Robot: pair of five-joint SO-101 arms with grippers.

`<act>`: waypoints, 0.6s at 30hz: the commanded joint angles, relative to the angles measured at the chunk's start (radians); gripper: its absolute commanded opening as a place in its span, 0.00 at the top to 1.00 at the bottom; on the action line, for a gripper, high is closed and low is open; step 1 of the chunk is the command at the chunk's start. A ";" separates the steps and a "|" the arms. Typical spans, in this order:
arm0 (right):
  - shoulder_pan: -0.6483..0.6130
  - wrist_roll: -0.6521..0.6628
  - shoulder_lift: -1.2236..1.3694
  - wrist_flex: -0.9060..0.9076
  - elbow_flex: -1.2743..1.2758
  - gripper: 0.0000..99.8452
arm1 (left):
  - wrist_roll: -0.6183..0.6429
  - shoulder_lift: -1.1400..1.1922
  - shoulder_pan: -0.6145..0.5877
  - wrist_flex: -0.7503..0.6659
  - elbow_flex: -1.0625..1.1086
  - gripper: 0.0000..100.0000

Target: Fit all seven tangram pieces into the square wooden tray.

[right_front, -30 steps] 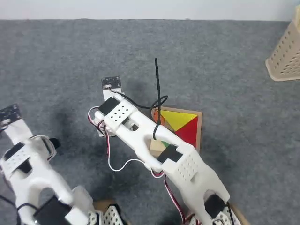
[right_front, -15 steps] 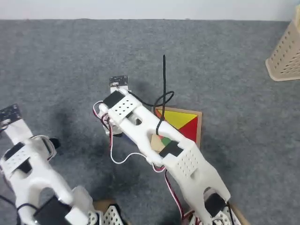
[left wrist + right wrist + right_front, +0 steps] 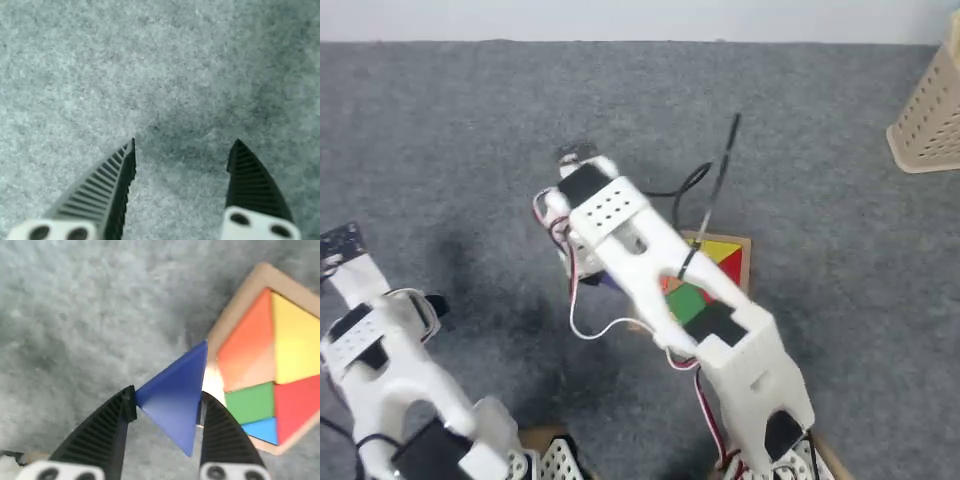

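Lower left in the high view, the left gripper (image 3: 182, 142) hangs over the grey bench (image 3: 470, 120), fingers apart. At centre, the right gripper (image 3: 167, 397) has its fingers clamped on the blue triangle (image 3: 175, 390) at the tray (image 3: 745, 262) edge. The placing step looks to be in hand; next it likely needs turning to match the gap, then lowering.

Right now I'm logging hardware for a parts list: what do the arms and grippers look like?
The left arm and right arm have white shells with dotted hole panels and black motor blocks. Red, white and black wires run along the right arm. The left gripper and right gripper have black, ribbed, pointed fingers on white bases.
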 commanded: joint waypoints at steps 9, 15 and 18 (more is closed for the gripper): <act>0.056 0.163 -0.438 -0.263 0.574 0.91 | -0.028 -0.038 0.008 -0.044 0.015 0.72; 0.062 0.172 -0.553 -0.435 0.822 0.91 | -0.029 -0.038 0.048 -0.043 0.027 0.72; 0.064 0.173 -0.532 -0.452 0.832 0.91 | -0.031 -0.038 0.046 -0.043 0.028 0.72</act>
